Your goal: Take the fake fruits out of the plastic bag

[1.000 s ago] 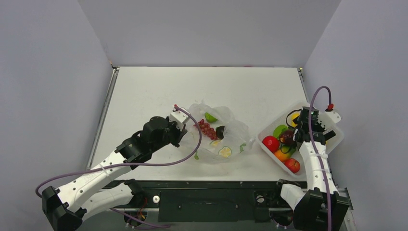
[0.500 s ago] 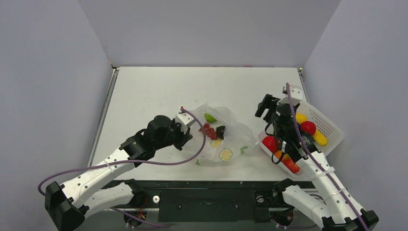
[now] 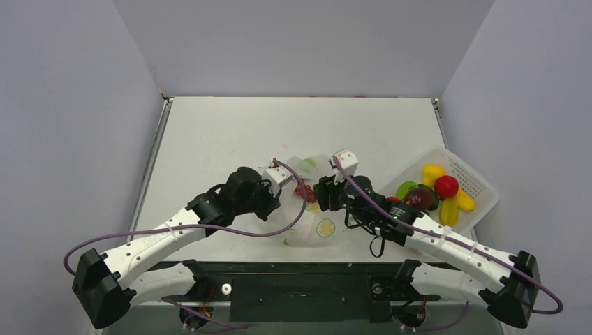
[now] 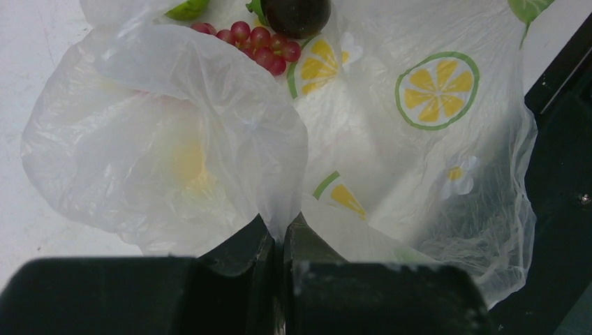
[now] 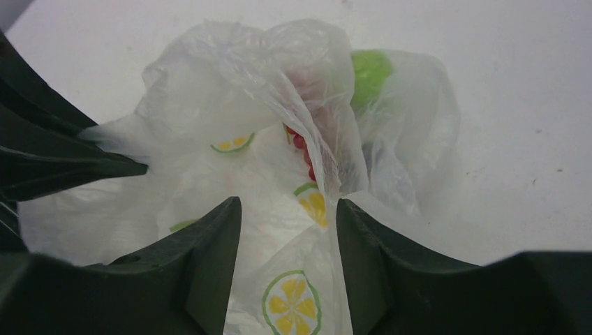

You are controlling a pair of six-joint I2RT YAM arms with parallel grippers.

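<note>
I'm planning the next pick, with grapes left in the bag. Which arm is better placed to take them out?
Right. The left gripper is shut on the edge of the bag, holding it, while the right gripper hangs over the bag with jaws apart, facing the grapes.

2 white-shelled arms (image 3: 150, 244), black joints (image 3: 244, 187), looping purple cables (image 3: 237, 235), black jaws

The overhead view looks down across the table (image 3: 230, 132), while both wrist views closely face the plastic bag (image 4: 174, 139).
</note>
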